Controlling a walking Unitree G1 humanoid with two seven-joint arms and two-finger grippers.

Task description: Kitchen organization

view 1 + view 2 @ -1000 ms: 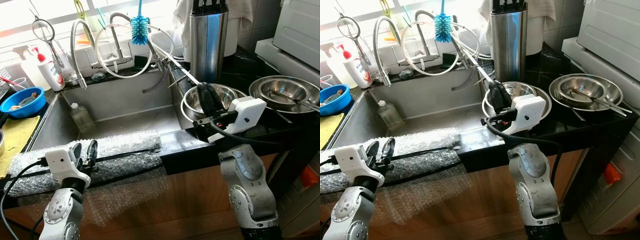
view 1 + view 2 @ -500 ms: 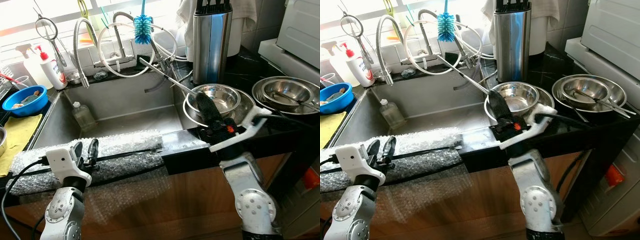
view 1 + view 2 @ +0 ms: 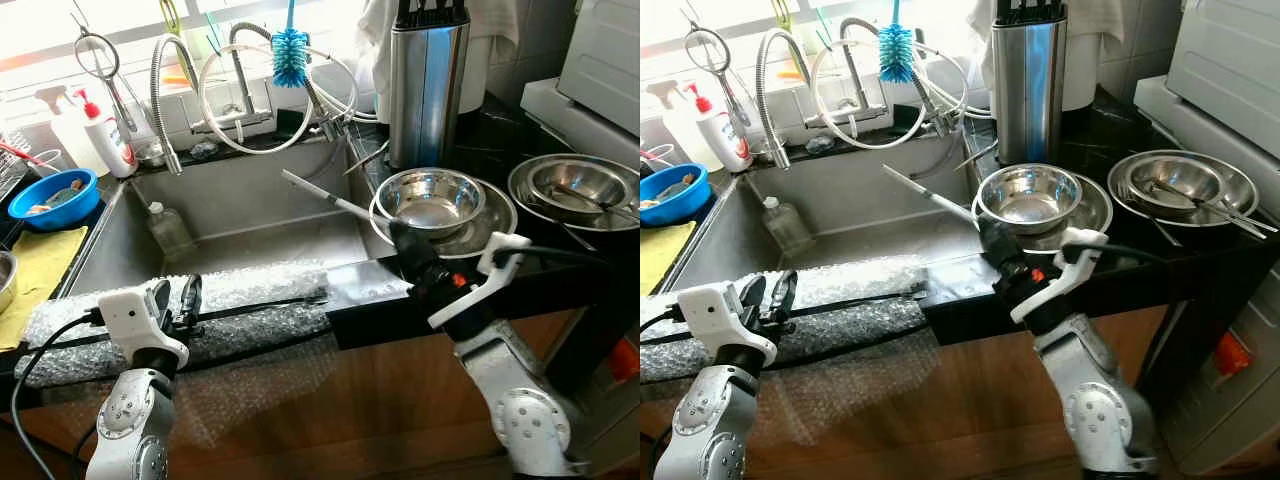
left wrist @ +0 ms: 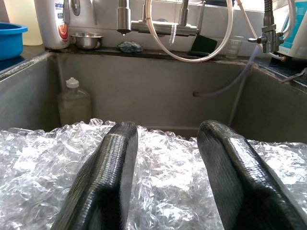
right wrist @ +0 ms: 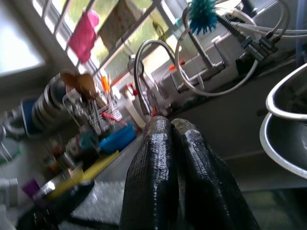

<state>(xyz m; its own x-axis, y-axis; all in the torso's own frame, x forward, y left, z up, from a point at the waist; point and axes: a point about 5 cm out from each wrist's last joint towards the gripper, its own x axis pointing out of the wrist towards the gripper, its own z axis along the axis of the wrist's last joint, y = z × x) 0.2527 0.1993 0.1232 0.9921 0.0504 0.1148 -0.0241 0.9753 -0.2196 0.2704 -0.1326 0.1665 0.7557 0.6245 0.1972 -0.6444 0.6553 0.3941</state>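
Though label unreadable, soap bottle (image 3: 105,140) — sinkside

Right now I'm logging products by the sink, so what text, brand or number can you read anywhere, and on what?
No text reads clearly.
White pump bottle on the sink ledge: a red and blue label, too blurred to read.
Clear bottle in the sink: no label shows.
Knife block: no markings.

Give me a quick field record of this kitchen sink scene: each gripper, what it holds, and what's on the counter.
right gripper: at the sink's right edge, fingers shut on a long metal utensil that slants over the sink
left gripper: fingers open, over bubble wrap on the front rim
counter right: nested steel bowls, second bowl stack, knife block
counter left: blue bowl
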